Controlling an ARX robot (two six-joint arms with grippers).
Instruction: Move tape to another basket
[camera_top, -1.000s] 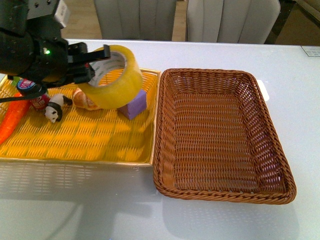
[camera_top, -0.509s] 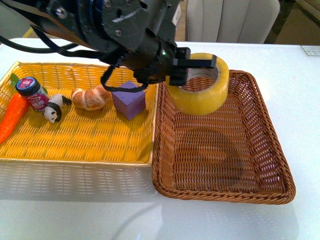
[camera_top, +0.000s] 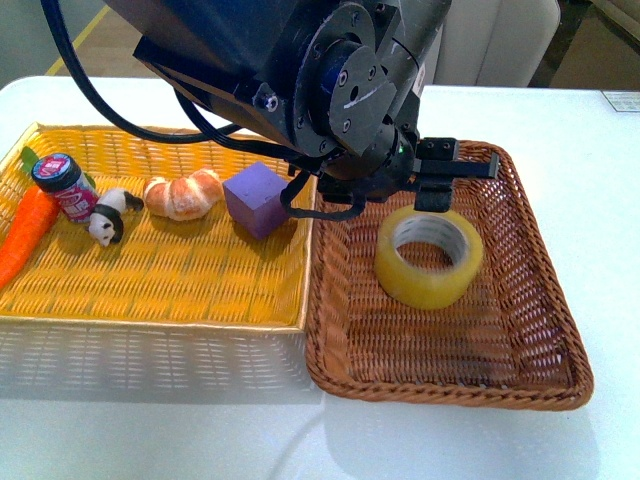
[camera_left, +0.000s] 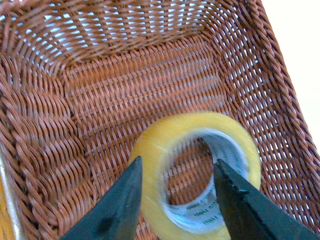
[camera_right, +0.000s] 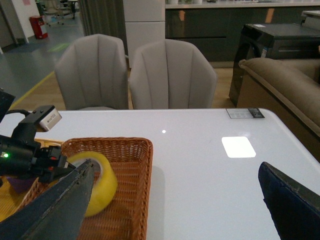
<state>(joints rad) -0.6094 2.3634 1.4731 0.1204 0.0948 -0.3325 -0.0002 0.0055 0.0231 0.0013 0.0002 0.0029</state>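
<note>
Left pincer (camera_left: 177, 162) is open and holds nothing; the wide yellowish translucent tape roll (camera_top: 425, 282) lies just below it, hole upward, in the dark brown woven wicker basket (camera_top: 545, 290); the right pincer (camera_right: 175, 175) is farther away.

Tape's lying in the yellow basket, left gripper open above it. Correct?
Not quite. The front view shows the tape lying in the brown wicker basket, not the yellow one. The rest holds: the left gripper is open above it.
</note>
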